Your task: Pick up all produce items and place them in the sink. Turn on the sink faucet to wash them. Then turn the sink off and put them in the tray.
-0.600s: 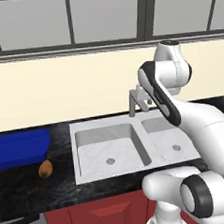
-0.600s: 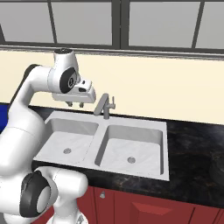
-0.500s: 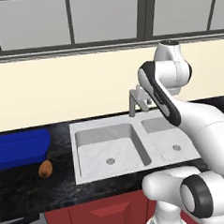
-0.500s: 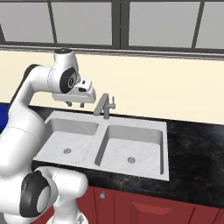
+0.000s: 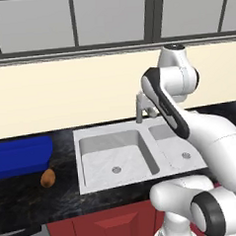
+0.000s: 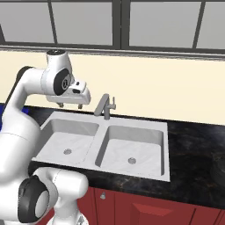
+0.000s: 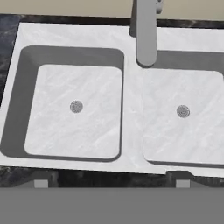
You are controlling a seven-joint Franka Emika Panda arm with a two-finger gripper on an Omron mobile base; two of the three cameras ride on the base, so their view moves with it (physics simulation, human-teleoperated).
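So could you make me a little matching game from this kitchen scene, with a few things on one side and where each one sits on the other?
Things:
1. potato
2. tray
3. faucet
4. gripper

Places:
A. open, above the sink's left basin
B. at the back rim of the sink, spout angled over the divider between the basins
C. on the black counter, between the blue container and the sink
D. on the counter at the far left, against the wall

Pairs: 1-C, 2-D, 3-B, 4-A
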